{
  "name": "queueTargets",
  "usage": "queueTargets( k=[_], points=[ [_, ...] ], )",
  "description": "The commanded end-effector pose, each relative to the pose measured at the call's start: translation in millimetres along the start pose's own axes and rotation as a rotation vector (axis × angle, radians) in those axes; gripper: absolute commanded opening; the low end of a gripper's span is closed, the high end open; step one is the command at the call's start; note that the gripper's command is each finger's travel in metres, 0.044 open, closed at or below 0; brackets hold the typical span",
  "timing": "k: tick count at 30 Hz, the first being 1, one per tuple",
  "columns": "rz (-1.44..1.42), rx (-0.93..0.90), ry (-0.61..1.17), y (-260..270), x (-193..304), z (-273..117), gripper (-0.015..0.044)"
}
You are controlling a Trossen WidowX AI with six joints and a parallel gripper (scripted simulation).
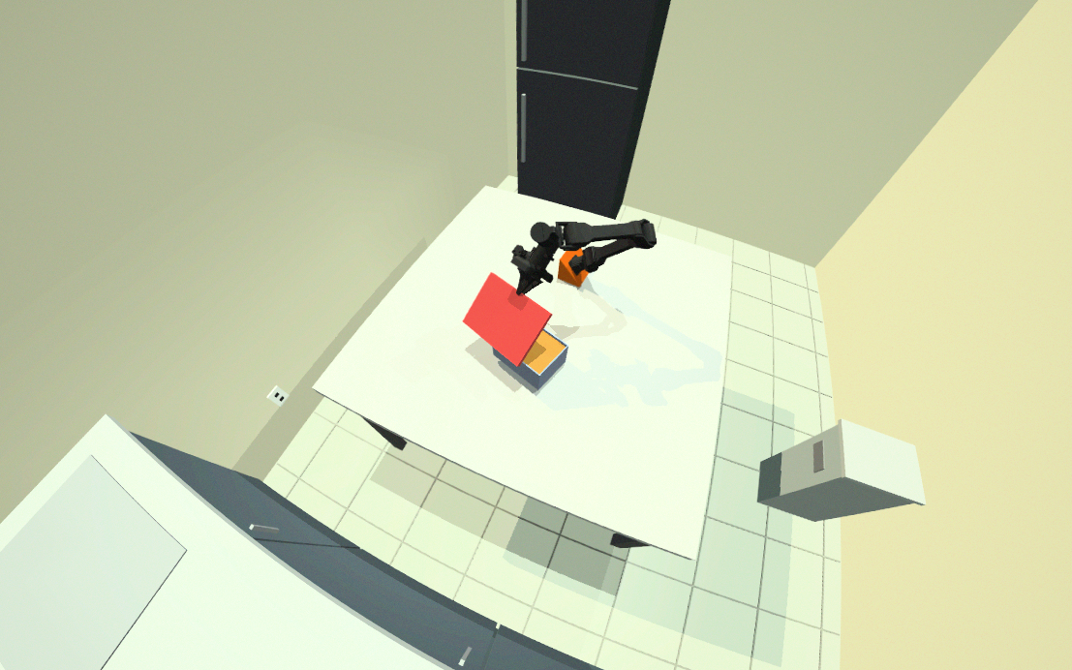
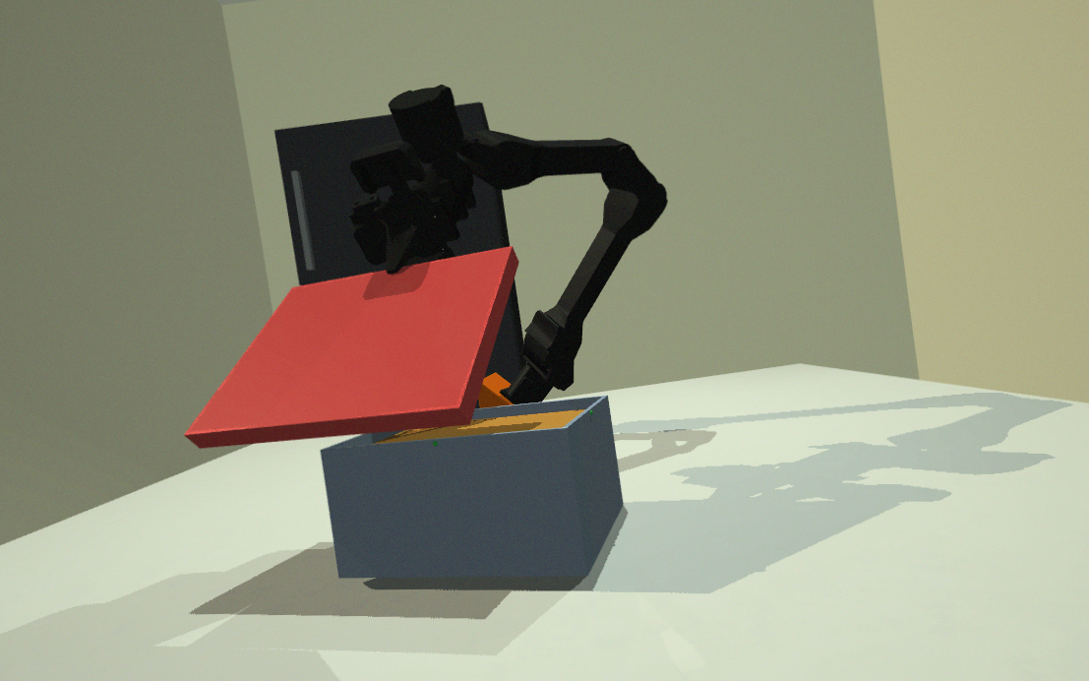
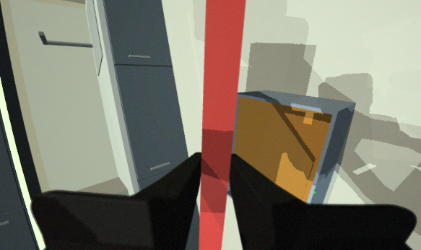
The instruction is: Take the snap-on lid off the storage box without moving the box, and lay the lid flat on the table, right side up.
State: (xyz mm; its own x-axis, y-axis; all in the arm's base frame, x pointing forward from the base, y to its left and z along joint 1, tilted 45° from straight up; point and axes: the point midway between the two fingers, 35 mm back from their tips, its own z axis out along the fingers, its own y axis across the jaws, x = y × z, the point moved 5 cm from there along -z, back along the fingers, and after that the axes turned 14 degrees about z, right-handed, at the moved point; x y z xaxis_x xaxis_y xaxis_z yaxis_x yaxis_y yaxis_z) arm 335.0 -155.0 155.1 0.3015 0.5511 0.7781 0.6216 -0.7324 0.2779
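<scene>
The red lid [image 1: 505, 320] [image 2: 362, 346] [image 3: 223, 72] is off the box and held in the air, tilted, its gripped edge higher than the opposite edge. My gripper [image 1: 520, 291] [image 2: 393, 269] [image 3: 215, 159] is shut on that upper edge, with one finger on each face. The blue-grey storage box [image 1: 537, 381] [image 2: 463, 508] [image 3: 340, 141] stands upright and open on the table, its orange inside showing. The lid overhangs part of the box in the top and exterior views. Whether the lid's low edge touches the box rim is not clear.
The white table [image 1: 606, 466] [image 2: 870, 609] carries the box. An orange block [image 1: 570, 268] [image 2: 495, 389] is at the arm's base, behind the box. A dark fridge [image 1: 572, 125] stands beyond the back edge. A counter [image 1: 214, 599] is past the table's front left.
</scene>
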Motion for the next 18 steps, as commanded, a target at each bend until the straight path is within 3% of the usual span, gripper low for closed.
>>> queueTargets(
  k=[1,18],
  points=[
    [-0.007,-0.007,0.003,3,-9,-2,0.0],
    [-0.008,-0.007,0.002,8,-42,-6,0.0]
  ],
)
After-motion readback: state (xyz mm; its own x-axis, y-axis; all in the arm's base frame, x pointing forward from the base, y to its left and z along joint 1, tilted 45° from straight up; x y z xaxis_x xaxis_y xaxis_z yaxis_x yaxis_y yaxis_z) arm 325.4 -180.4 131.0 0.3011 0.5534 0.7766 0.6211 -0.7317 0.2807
